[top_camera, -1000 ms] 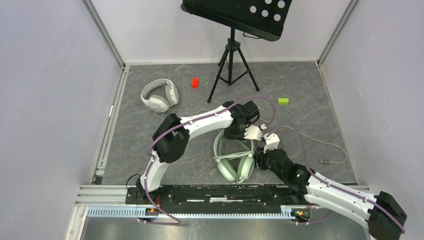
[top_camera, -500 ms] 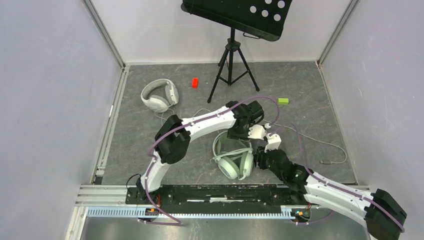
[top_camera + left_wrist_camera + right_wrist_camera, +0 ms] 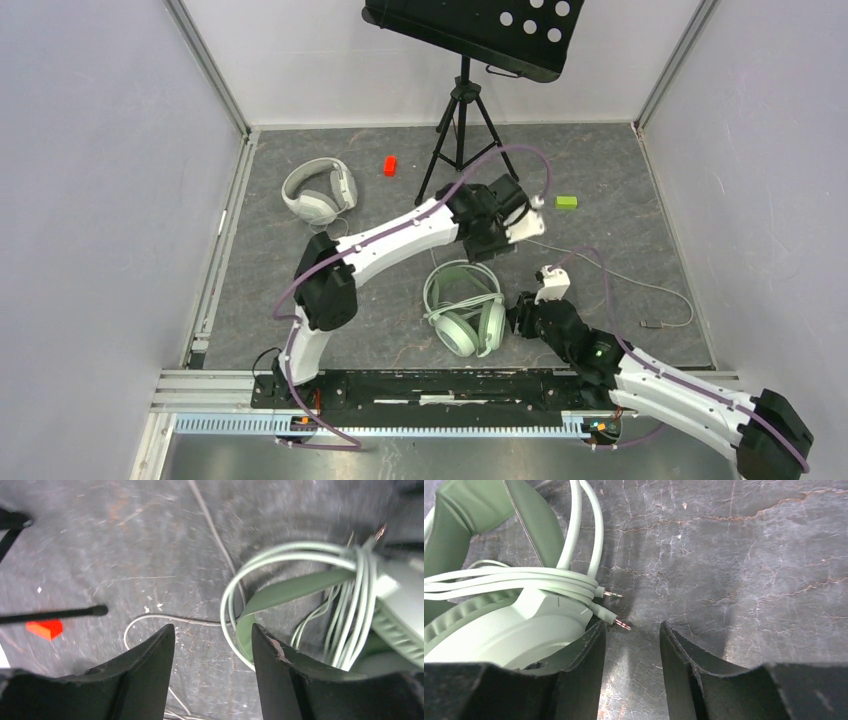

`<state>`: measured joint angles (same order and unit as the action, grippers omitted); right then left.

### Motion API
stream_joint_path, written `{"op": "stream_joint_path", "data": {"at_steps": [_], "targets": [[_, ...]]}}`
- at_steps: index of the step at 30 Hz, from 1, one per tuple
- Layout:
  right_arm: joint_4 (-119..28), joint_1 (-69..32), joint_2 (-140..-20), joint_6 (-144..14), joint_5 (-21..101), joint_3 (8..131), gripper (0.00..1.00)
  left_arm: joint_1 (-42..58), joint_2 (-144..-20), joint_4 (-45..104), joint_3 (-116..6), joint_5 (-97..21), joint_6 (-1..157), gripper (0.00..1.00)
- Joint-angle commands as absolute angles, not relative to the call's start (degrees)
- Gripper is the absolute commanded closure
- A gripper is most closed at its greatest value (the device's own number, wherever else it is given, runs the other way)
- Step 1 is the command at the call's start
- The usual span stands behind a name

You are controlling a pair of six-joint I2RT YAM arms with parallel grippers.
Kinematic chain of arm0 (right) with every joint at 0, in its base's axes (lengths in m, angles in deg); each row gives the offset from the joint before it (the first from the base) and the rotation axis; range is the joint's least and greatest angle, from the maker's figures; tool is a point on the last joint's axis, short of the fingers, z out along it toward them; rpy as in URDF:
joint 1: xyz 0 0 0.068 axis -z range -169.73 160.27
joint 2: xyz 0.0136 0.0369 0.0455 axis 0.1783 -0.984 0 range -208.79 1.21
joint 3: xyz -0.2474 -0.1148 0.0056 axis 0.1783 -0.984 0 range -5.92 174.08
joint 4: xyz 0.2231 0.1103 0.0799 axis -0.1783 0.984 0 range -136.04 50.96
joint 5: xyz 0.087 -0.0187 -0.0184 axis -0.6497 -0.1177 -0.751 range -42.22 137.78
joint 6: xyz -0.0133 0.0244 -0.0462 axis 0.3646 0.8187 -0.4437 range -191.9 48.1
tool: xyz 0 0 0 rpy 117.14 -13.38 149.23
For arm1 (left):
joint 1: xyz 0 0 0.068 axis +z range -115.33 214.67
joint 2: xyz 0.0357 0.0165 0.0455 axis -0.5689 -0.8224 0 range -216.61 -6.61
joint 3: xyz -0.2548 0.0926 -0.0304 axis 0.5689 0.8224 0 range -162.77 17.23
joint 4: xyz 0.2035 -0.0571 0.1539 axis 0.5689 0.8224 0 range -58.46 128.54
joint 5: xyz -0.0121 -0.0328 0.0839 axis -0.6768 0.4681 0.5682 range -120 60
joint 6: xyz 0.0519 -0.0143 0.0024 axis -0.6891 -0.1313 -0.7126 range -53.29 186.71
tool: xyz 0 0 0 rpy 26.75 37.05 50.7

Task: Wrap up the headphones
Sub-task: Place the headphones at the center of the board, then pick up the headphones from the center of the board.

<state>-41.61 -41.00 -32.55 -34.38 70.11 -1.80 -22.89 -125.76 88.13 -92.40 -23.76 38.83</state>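
The pale mint-green headphones point(image 3: 465, 318) lie on the grey floor between the arms, their cable coiled around the band and earcups. In the right wrist view the earcup point(image 3: 509, 635) fills the left, and two cable plugs point(image 3: 621, 624) stick out beside my left fingertip. My right gripper point(image 3: 513, 318) point(image 3: 630, 627) is open and empty, just right of the earcup. My left gripper point(image 3: 495, 243) point(image 3: 212, 630) is open and empty, raised behind the headband point(image 3: 295, 587). The white-grey headphones point(image 3: 320, 190) lie far left.
A black tripod stand point(image 3: 462, 120) with a tilted tray stands at the back. A red block point(image 3: 390, 165) and a green block point(image 3: 567, 202) lie on the floor. A thin pale cable ends in a plug point(image 3: 655, 323) at the right. White walls enclose the floor.
My left gripper has pulled away from the mint headphones, up and toward the back right. The headphones have shifted slightly left. My right gripper stays by the earcup.
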Motion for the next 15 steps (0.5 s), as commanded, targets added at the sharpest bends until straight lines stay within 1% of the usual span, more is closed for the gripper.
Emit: {"op": "stream_joint_path", "data": {"at_steps": [1, 4, 8, 12, 15], "targets": [[-35.26, -41.14, -28.19, -31.91, 73.32, 1.94, 0.51, -21.10, -118.50, 86.73, -98.87, -19.96, 57.33, 0.35], [-33.11, -41.15, -26.17, -32.06, 73.53, 3.71, 0.51, -19.05, -114.79, 86.67, -96.95, -18.59, 65.43, 0.35], [-32.81, -41.17, -25.02, -34.74, 72.41, 5.61, 0.51, -15.47, -108.44, 85.53, -89.54, -17.87, 75.35, 0.34], [-35.38, -41.15, -25.91, -39.85, 71.42, 7.53, 0.51, -13.24, -101.76, 80.43, -76.99, -18.39, 79.63, 0.34], [-39.39, -41.16, -28.17, -47.37, 67.54, 9.44, 0.51, -10.78, -96.08, 74.95, -66.69, -19.62, 82.46, 0.33]]}}
